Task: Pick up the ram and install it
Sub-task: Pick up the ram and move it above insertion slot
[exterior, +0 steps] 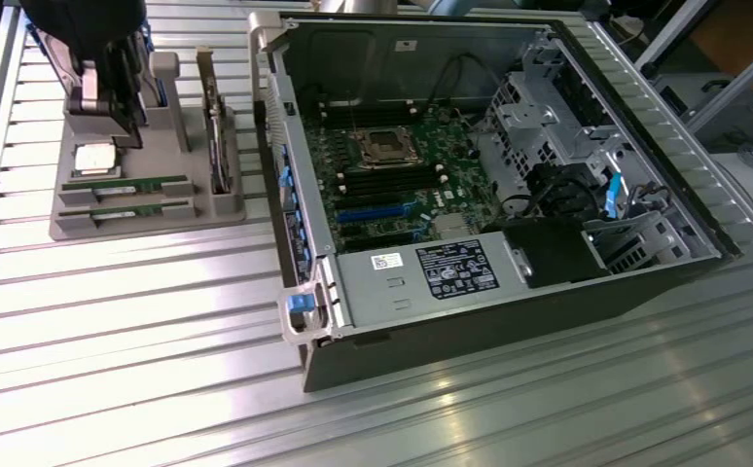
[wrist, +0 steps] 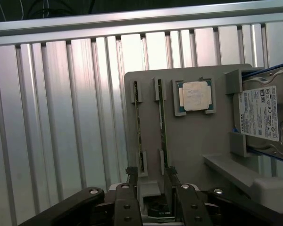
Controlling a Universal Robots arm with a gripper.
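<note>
Two ram sticks lie side by side in slots of a grey holder (exterior: 78, 226) on the exterior view's left: one ram (exterior: 126, 183) farther back, the other ram (exterior: 124, 207) nearer the front. In the wrist view they appear edge-on as thin green strips, one ram (wrist: 138, 125) and the other ram (wrist: 163, 125). My gripper (exterior: 101, 105) hangs above the holder, near the ram sticks. Its fingers (wrist: 128, 200) stand apart with nothing between them, so the gripper (wrist: 151, 173) is open, short of the sticks' near ends.
A square silver processor (exterior: 97, 158) sits in the holder beside the sticks. A card with a metal bracket (exterior: 216, 131) stands upright at the holder's edge. The open computer case (exterior: 311, 321) holds the motherboard (exterior: 390, 195) with dark memory slots (exterior: 383, 182) near the socket (exterior: 386, 146).
</note>
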